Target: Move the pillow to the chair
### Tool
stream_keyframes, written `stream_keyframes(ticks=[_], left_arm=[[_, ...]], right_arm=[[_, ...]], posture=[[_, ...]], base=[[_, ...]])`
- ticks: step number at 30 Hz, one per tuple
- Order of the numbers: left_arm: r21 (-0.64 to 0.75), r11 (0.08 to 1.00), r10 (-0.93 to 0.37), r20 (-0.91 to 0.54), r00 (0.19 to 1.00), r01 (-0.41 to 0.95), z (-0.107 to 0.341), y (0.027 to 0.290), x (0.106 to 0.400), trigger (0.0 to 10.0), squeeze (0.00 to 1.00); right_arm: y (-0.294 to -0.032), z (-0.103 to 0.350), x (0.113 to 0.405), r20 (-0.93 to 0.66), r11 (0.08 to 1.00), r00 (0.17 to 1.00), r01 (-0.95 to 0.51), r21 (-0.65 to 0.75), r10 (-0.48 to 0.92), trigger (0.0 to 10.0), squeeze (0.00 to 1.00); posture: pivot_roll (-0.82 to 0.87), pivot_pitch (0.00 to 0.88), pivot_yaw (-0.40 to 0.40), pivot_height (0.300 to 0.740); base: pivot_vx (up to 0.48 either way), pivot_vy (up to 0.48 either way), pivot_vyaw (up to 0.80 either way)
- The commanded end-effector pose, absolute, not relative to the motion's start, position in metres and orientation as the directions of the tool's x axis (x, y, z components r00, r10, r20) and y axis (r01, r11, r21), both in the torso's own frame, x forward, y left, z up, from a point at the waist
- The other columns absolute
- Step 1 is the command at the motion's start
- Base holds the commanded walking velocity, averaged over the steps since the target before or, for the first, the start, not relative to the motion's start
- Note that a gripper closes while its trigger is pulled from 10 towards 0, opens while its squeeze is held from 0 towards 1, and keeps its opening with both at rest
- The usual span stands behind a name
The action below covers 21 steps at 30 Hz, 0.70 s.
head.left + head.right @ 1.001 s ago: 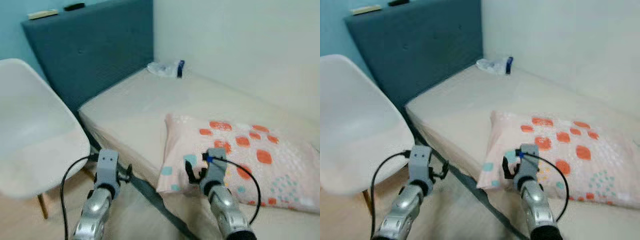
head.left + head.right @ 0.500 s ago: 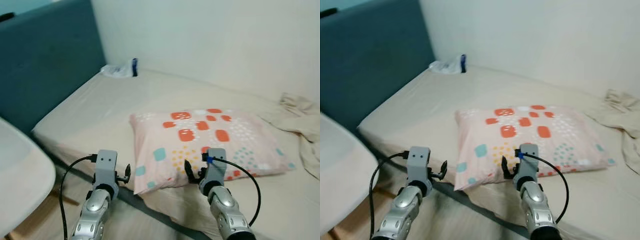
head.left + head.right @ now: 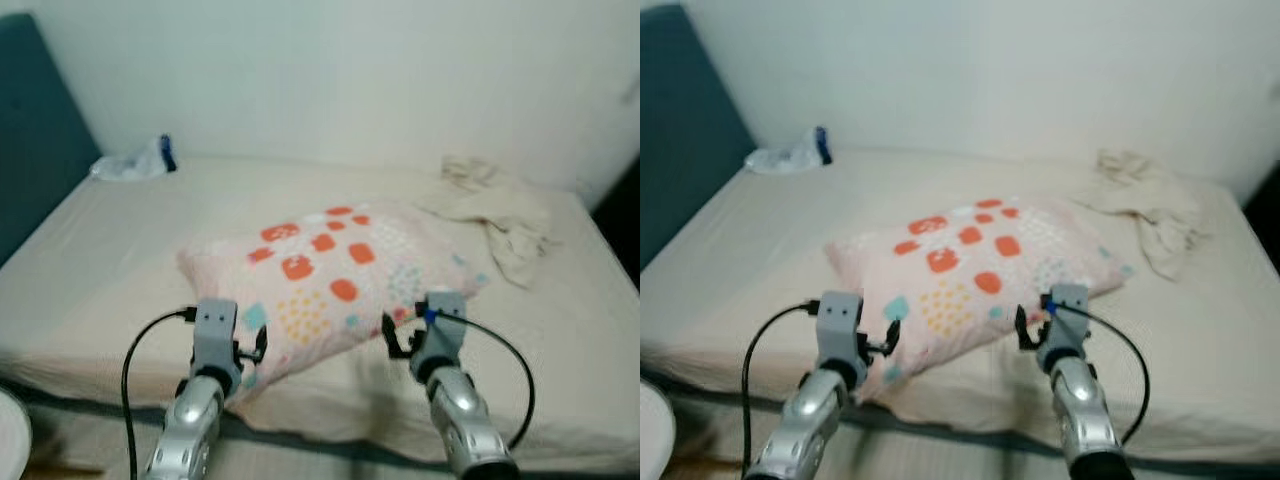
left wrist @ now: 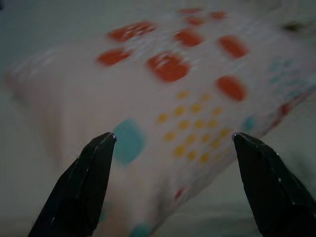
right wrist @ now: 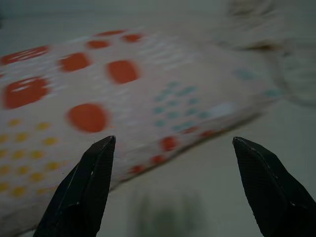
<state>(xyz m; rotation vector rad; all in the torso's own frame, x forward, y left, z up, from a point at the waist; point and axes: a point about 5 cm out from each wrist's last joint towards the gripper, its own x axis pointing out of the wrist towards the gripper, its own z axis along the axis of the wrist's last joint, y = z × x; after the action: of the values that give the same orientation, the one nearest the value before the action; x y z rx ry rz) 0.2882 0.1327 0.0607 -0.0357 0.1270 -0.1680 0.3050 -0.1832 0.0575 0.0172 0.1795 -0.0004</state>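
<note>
1. Nearest are the two silver arms. The left claw (image 3: 250,350) and the right claw (image 3: 393,338) are both wide open and hold nothing. Each one hangs just in front of the pillow's near edge.
2. The soft pink pillow with orange, teal and yellow spots (image 3: 330,275) lies flat on the beige bed (image 3: 120,250), near the front edge and at a slant. It has not been picked up.
3. What could go wrong: the pillow is big and floppy. If a claw pinches only a thin bit of cloth at the edge, the pillow may sag, slip out or drag along the bed. I think both claws need a good bite.
4. The white chair seat (image 3: 10,440) peeks in at the low left corner, well apart from the pillow. A hanging pillow could bump the bed side on the way.
5. Farther back lie a crumpled beige cloth (image 3: 500,210) and a clear plastic bag with a blue part (image 3: 135,160), near the white wall (image 3: 350,70).
6. I can read no words or labels anywhere.
</note>
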Motion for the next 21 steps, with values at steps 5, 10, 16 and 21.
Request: stream_keyframes(ticks=[5,10,16,21], left_arm=[[-0.029,0.993,-0.121,-0.101,0.987,0.119,0.0636,0.1441,0.291,10.0,0.0],[-0.033,0.994,-0.104,-0.102,0.989,0.101,0.0644,0.1465,0.2935,10.0,0.0],[-0.053,0.996,-0.083,-0.103,0.991,0.078,0.0646,0.148,0.2947,10.0,0.0],[-0.071,0.995,-0.076,-0.114,0.991,0.068,0.063,0.1488,0.2943,10.0,0.0]], right_arm=[[-0.1864,0.06,0.3083,-0.168,1.0,0.986,0.007,0.007,-0.006,10.0,0.0],[-0.1853,0.0631,0.3111,-0.16,1.0,0.987,-0.003,0.0,0.003,10.0,0.0],[-0.1815,0.0643,0.3137,-0.153,1.0,0.988,-0.021,0.007,0.022,10.0,0.0],[-0.1777,0.0654,0.3139,-0.139,0.999,0.99,-0.037,0.005,0.037,10.0,0.0]], posture=[[-0.06,0.102,0.033,0.74],[-0.07,0.099,0.033,0.74],[-0.06,0.103,0.034,0.74],[-0.06,0.103,0.032,0.74]], base=[[0.0,0.0,-0.76],[0.0,0.0,-0.76],[0.0,0.0,-0.76],[0.0,0.0,-0.15]])
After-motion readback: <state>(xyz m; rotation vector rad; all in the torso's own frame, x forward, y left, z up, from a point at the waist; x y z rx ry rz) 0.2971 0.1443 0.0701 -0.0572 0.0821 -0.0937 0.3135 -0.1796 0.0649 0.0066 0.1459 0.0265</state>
